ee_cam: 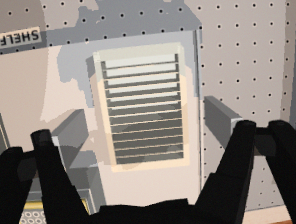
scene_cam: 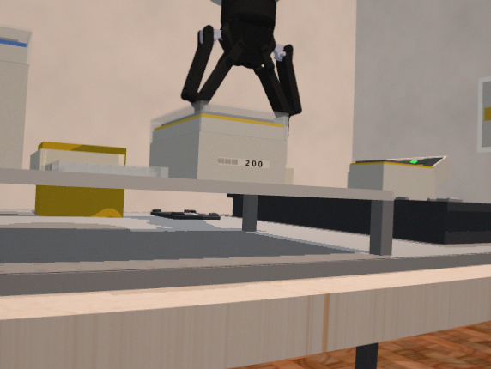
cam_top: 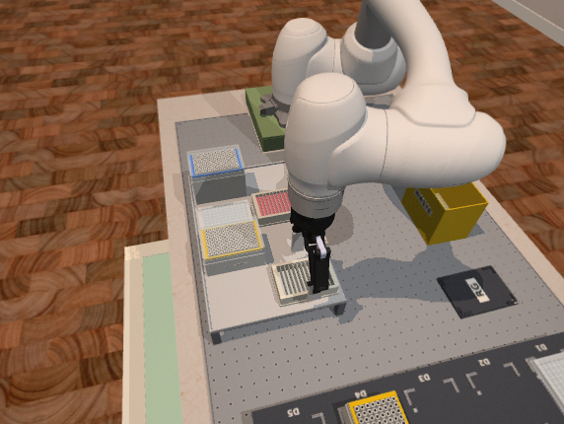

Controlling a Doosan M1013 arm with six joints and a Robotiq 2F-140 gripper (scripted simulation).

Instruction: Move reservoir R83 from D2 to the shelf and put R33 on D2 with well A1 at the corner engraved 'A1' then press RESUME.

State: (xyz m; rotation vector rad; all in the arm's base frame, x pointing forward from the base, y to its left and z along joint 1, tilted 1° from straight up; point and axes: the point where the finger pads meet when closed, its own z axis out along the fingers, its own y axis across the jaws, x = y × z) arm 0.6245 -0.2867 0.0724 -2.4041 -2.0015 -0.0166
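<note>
A cream 12-trough reservoir point(cam_top: 302, 281) stands flat and upright on the labware shelf point(cam_top: 261, 266), near its front right corner. It also shows in the wrist view point(ee_cam: 142, 117); I cannot read its ID label. My gripper point(cam_top: 317, 278) is open and straight above it, with the fingers on either side of its long sides and clear of it. In the exterior view the gripper point(scene_cam: 240, 107) hangs behind a 200 uL tip rack point(scene_cam: 221, 143) that hides the reservoir. The D2 brackets point(cam_top: 485, 382) on the deck hold nothing.
The shelf also carries a blue-rimmed tip rack point(cam_top: 215, 162), a yellow-rimmed tip rack point(cam_top: 232, 240), a pale item point(cam_top: 224, 213) and a red plate point(cam_top: 272, 203). A yellow bin point(cam_top: 444, 209) and the RG nest point(cam_top: 477, 291) lie to the right. D1 holds a plate point(cam_top: 549, 370), D4 a tip rack point(cam_top: 377, 409).
</note>
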